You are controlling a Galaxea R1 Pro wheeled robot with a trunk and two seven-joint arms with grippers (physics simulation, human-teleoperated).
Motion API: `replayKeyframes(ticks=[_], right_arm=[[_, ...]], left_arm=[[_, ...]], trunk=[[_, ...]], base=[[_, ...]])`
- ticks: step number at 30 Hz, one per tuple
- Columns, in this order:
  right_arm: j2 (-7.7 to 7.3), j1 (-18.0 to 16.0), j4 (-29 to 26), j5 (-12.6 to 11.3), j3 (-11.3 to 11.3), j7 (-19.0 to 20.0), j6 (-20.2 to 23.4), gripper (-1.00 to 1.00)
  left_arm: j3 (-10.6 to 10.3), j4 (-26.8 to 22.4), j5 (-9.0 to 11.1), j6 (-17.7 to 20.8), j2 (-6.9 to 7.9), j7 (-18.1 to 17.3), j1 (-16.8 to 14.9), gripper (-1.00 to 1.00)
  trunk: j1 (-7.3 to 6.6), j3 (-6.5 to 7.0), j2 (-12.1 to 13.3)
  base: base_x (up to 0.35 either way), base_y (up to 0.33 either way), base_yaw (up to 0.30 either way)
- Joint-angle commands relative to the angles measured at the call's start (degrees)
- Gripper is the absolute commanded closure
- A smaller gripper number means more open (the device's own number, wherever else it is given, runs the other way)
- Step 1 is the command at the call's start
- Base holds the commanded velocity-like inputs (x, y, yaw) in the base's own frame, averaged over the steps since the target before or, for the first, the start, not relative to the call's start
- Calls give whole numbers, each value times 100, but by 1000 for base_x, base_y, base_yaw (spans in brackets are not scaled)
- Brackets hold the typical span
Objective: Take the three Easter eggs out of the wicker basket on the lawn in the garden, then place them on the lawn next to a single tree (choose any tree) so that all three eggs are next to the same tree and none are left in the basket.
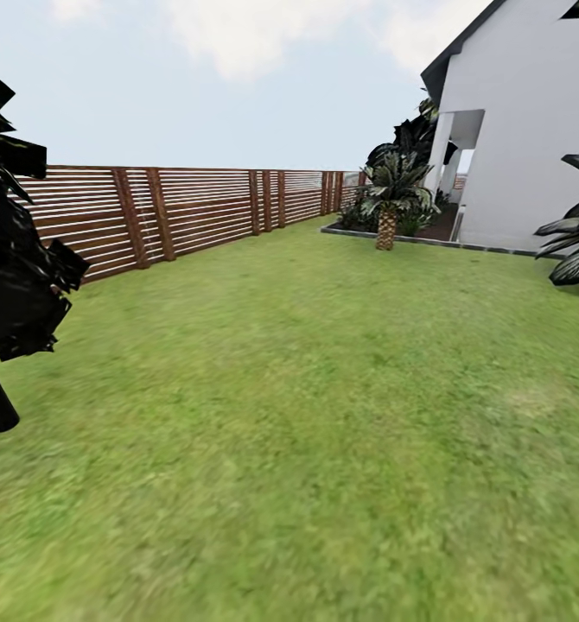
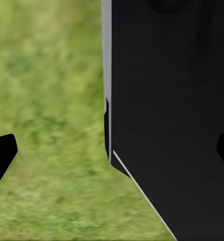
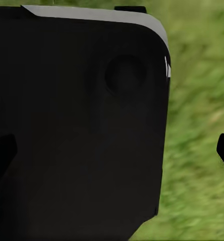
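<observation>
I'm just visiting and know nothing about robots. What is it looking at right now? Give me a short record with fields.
Setting: garden lawn, open grass ahead
Left boundary: brown slatted wooden fence
Far end: short palm by a white house
Near left: dark-leaved tree
Left gripper: fingertips apart, holding nothing
Right gripper: fingertips apart, holding nothing
Under the wrist cameras: grass and a black robot body panel

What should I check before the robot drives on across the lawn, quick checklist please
1. Grass ahead on the lawn open: ok.
2. Wooden fence well off to the left: ok.
3. Short palm far ahead by the house: ok.
4. Dark leafy tree close on the left: not ok, keep away.
5. Left gripper open, nothing between its fingertips: ok.
6. Right gripper free: cannot tell, a black body blocks the gap.
</observation>
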Motion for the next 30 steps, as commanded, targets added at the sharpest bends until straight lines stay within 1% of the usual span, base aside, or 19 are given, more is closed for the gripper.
replayKeyframes(ticks=[1,30], right_arm=[[0,-2,-1,0,-1,0,-3,-100],[-5,-2,24,-18,-9,0,6,-100]], left_arm=[[0,-4,2,-2,0,1,1,-100],[0,-4,2,-2,-1,0,1,-100]], trunk=[[3,-4,-2],[3,-4,-2]], base=[[324,86,0],[324,86,0]])
